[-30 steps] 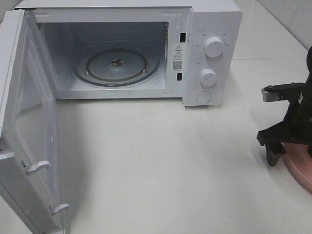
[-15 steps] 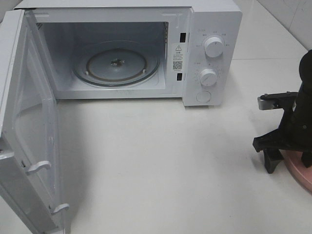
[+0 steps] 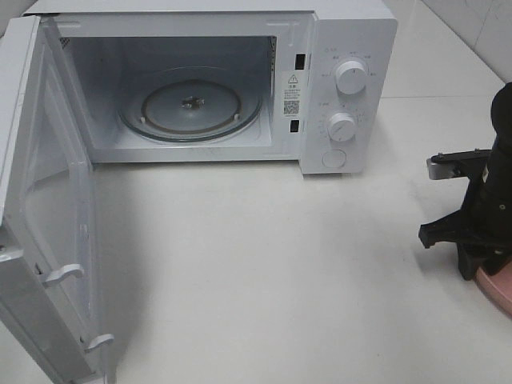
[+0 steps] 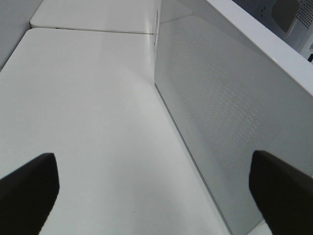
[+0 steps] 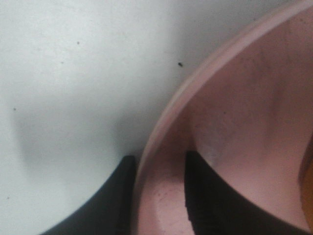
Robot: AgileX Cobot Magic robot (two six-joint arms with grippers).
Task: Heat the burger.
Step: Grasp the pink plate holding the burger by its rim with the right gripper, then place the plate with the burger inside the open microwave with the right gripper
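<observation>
Over the last second my right hand (image 5: 160, 159) has come down a little and drawn its fingers in; the left hand has not changed. Now the right hand grasps the pink plate (image 5: 244, 93) by its rim; one black finger (image 5: 115, 196) sits outside on the bench (image 3: 264, 264), the other presses the inner wall, and the rim is pinched between them as far as I can see. At the very edge of the right wrist view, inside the plate, I see a golden-brown sliver that I take for the burger (image 5: 309, 186); too little of it shows to be sure, and the overhead view does not show it. The plate lies at the right edge of the bench, well apart from the microwave (image 3: 352, 32). My left hand (image 4: 154, 171) is released, fingers spread wide with nothing between them, above the bench beside the outer face of the door (image 3: 48, 200). The door stands swung fully open to the left; the glass turntable (image 3: 192, 104) inside is bare.
</observation>
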